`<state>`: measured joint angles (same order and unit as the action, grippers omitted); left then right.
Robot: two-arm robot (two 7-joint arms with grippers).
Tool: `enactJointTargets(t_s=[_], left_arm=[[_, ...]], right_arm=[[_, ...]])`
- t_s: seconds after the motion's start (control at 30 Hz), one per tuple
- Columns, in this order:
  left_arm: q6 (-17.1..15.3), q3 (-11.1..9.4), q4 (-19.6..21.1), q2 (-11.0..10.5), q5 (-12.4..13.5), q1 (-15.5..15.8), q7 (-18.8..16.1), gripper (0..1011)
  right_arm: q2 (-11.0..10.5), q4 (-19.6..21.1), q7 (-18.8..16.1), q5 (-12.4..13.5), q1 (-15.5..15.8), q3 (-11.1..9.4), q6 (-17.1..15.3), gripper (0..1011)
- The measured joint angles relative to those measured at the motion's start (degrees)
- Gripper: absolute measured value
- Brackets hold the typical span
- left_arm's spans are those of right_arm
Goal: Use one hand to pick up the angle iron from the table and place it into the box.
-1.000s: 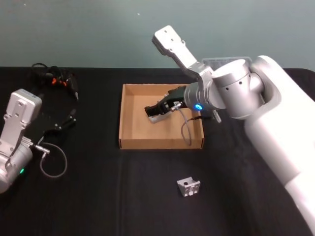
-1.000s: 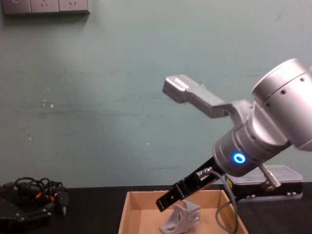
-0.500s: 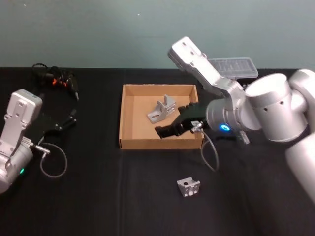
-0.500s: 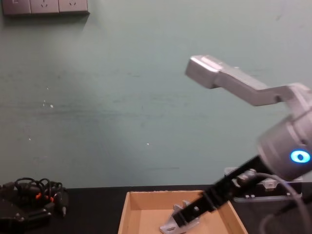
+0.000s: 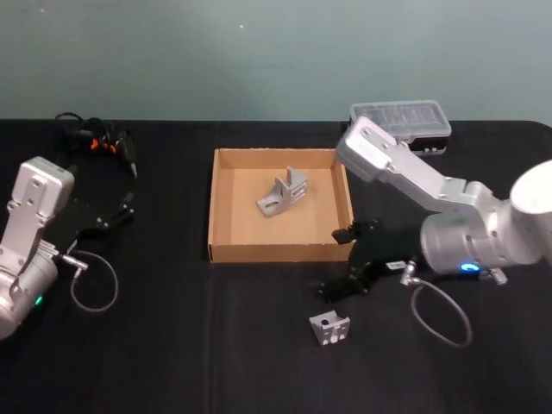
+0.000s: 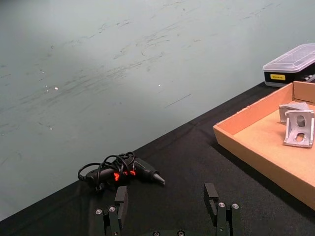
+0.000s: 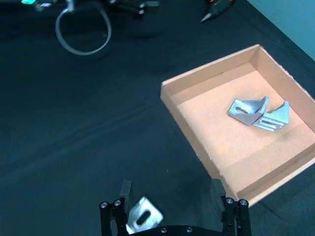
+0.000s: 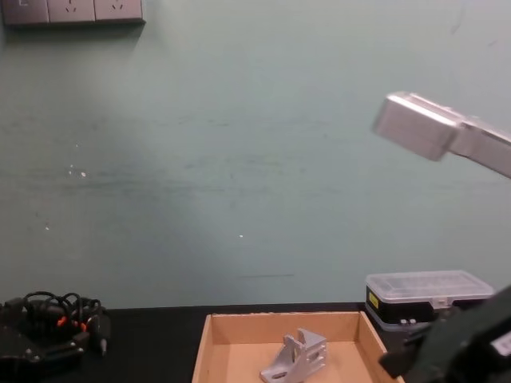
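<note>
Pickup step: the right gripper (image 5: 338, 266) — spread open, empty — hovers by the angle iron (image 5: 330, 328) on the table (image 5: 172, 345), needing to drop and clamp; left gripper (image 6: 167, 196) parked.

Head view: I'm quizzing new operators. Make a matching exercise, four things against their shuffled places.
1 long silver metal angle iron
2 short blocky silver metal angle iron
3 black plastic case with clear lid
4 black corded driver with orange marks

a far left of the black table
b inside the tan cardboard box
c on the table, nearer than the box
d beyond the box's far right corner

Pairs: 1-b, 2-c, 3-d, 4-a
</note>
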<state>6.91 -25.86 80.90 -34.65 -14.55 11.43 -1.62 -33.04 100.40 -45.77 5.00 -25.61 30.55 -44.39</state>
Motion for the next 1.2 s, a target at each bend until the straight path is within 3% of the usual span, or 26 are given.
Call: enactJointTargets(t_s=[0.1,0.13,0.3,0.33,0.43,0.57,0.87,1.2], left_arm=[[0.0,0.0,0.0,0.0,0.0,0.0,0.0,1011],[0.0,0.0,0.0,0.0,0.0,0.0,0.0,1011],[0.0,0.0,0.0,0.0,0.0,0.0,0.0,1011],[0.0,0.0,0.0,0.0,0.0,0.0,0.0,1011],[0.0,0.0,0.0,0.0,0.0,0.0,0.0,1011],[0.0,0.0,0.0,0.0,0.0,0.0,0.0,1011],[0.0,0.0,0.0,0.0,0.0,0.0,0.0,1011],[0.0,0.0,0.0,0.0,0.0,0.0,0.0,1011]], right_arm=[[-2.5,0.1,-1.7,0.6,0.3,0.1,4.0,1004],[-2.5,0.1,-1.7,0.6,0.3,0.1,4.0,1004],[-5.8,-1.7,-5.5,1.4,-0.4,1.3,11.8,1004],[-5.8,-1.7,-5.5,1.4,-0.4,1.3,11.8,1004],[-7.4,-3.2,-8.7,1.7,-1.5,2.9,16.8,1004],[-8.7,-4.1,-11.7,1.5,-2.8,5.0,20.4,1004],[-10.2,-4.6,-15.5,0.6,-5.4,8.9,24.3,1004],[-9.4,-6.4,-16.2,-0.5,-7.6,12.5,23.0,1004]])
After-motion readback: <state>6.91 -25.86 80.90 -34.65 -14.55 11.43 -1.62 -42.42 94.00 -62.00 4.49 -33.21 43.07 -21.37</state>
